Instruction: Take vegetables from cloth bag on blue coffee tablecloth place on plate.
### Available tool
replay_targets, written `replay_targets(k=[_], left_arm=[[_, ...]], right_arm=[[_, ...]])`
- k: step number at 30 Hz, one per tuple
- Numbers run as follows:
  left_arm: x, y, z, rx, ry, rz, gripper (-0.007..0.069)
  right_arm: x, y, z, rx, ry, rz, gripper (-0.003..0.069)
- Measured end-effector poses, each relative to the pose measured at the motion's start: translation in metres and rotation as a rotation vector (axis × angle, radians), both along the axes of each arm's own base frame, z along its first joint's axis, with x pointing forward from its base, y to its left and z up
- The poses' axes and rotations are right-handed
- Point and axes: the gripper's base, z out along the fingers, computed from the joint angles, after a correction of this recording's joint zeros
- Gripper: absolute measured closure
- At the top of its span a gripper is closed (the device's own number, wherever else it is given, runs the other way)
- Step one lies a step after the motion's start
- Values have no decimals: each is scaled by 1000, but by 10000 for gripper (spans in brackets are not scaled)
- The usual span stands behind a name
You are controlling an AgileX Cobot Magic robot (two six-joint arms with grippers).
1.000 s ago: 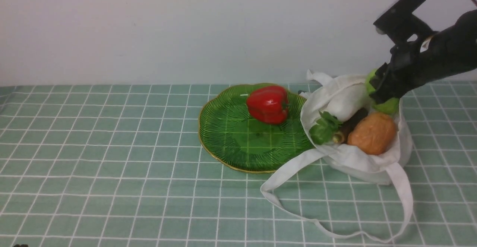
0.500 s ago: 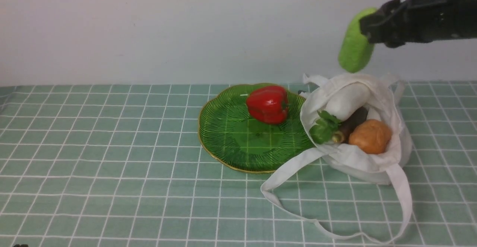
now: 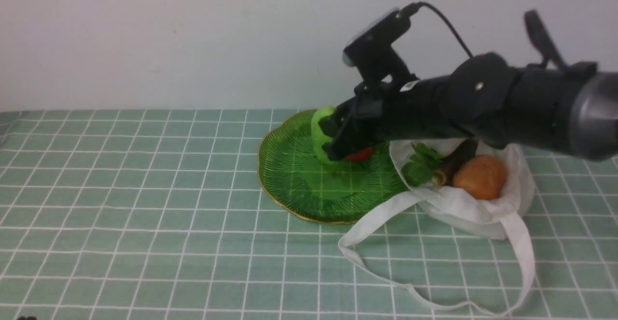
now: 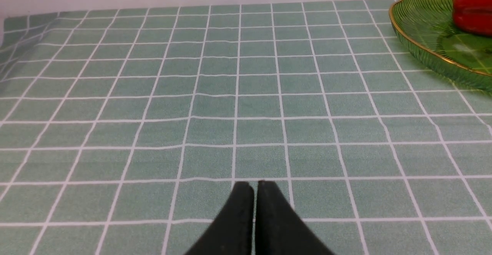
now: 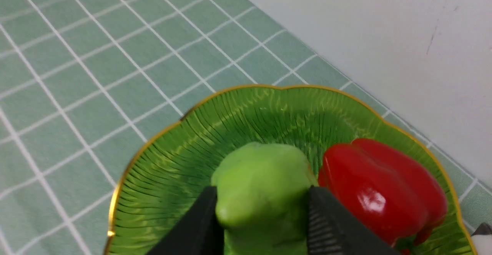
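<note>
Now the right gripper [image 3: 330, 139] reaches in from the right edge of the front view to just right of centre, its jaws pinching the cucumber [image 5: 261, 178] on two opposite sides. The cucumber sits over the far half of the plate [image 3: 289, 175], just beside the red pepper [image 5: 384, 193], which lies on the plate and is mostly hidden behind the gripper in the front view. Whether the cucumber touches the plate or the pepper cannot be told.

The plate rests on the cloth [image 3: 145, 189] at the centre of the front view. Its right rim is overlapped by the bag [image 3: 463, 214], which sits at the right of the frame with its mouth open toward the camera. Inside the bag the potato [image 3: 479, 176] lies at the right and the dark root [image 3: 454, 160] just left of it, with its leaves [image 3: 420, 165] sticking out at the bag's left edge beside the plate. The arm covers the back of the bag. One strap [image 3: 367, 228] trails from the bag down to the lower right of the frame in a long loop.

The left gripper [image 4: 255, 187] shows only in its own wrist view, jaws pressed together with nothing between them, over bare cloth well apart from the plate.
</note>
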Motion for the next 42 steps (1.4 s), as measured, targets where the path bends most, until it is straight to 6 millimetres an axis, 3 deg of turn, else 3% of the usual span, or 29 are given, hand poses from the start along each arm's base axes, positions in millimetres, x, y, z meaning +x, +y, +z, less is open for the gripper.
replay_targets(k=[5,6,7,8,12,14,16,20,26,31,34,36,39,42], left_arm=[[0,0,0,0,0,0,632],[0,0,0,0,0,0,632],[0,0,0,0,0,0,632],[0,0,0,0,0,0,632],[0,0,0,0,0,0,632],[0,0,0,0,0,0,632],[0,0,0,0,0,0,632],[0,0,0,0,0,0,632],[0,0,0,0,0,0,632],[0,0,0,0,0,0,632],[0,0,0,0,0,0,632],[0,0,0,0,0,0,632],[0,0,0,0,0,0,632],[0,0,0,0,0,0,632]], right_arm=[[7,3,-23,-53,4,6,347],[7,3,-25,-56,5,5,280],[7,3,-25,-56,5,5,272],[8,3,-24,-53,-2,-3,185],[9,2,-23,-47,-14,-17,77],[7,2,-14,-35,-26,-15,15],[4,0,-2,-20,-48,-12,4],[-12,-5,43,30,-110,19,15],[-62,-21,111,99,-93,126,144],[-117,-56,155,38,-9,138,359],[-140,-77,171,-2,13,99,464],[-172,-103,187,-51,35,35,592],[-204,-126,198,-57,69,-48,656],[-223,-139,201,-46,71,-91,667]])
